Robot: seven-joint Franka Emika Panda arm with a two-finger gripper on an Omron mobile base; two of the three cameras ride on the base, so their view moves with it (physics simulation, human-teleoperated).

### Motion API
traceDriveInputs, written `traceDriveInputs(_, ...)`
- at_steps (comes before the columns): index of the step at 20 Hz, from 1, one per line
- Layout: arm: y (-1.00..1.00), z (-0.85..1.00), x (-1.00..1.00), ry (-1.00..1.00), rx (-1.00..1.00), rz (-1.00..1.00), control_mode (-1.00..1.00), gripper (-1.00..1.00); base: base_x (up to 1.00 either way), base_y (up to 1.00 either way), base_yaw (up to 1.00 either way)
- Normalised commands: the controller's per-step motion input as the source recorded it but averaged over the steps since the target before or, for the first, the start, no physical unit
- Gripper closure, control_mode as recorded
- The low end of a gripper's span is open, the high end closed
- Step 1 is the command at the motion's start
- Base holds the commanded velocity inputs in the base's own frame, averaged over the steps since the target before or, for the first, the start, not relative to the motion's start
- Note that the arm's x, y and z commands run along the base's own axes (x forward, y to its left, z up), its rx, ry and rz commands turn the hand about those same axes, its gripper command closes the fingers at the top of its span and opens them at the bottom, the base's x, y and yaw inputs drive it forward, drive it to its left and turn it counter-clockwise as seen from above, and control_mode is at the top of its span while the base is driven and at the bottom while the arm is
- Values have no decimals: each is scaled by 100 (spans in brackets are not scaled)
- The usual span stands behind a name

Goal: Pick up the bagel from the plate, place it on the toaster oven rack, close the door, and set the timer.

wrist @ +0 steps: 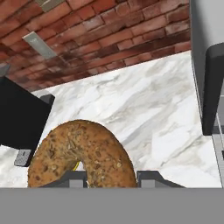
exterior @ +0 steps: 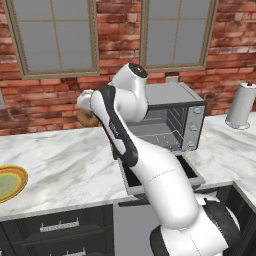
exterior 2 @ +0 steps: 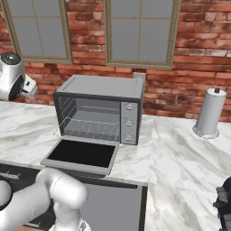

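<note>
The golden-brown seeded bagel (wrist: 81, 153) sits between my fingertips (wrist: 154, 179) in the hand view, held above the marble counter. From the left base view, my gripper (exterior: 87, 113) hangs left of the toaster oven (exterior: 175, 117) with the bagel (exterior: 90, 120) peeking out under the hand. The yellow-rimmed plate (exterior: 10, 182) lies bare at the counter's far left. The oven door (exterior 2: 83, 154) lies dropped open and flat. Inside, the silver wire rack (exterior 2: 88, 128) spans the cavity, with nothing on it.
Three knobs (exterior 2: 129, 122) line the oven's right front panel. A paper towel roll (exterior 2: 208, 113) stands on the counter to the right. Brick wall and windows run behind. A dark boxy shape (wrist: 22, 118) sits at the left of the hand view.
</note>
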Motion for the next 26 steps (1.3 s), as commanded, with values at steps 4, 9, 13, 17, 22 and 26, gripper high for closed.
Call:
traceDriveInputs(4,-100,-8,0,-6,1,0,-100,100,0,0,0)
traceDriveInputs(9,-99,-16,12,0,0,-3,-100,100,0,0,0)
traceDriveInputs(13,-88,-25,13,3,0,-6,-100,100,0,0,0)
traceDriveInputs(17,-71,-49,0,4,0,-8,-100,100,0,0,0)
traceDriveInputs(22,-51,-55,23,10,-3,-12,-100,100,0,0,0)
traceDriveInputs(26,-42,-51,45,16,-5,-12,-100,100,0,0,0)
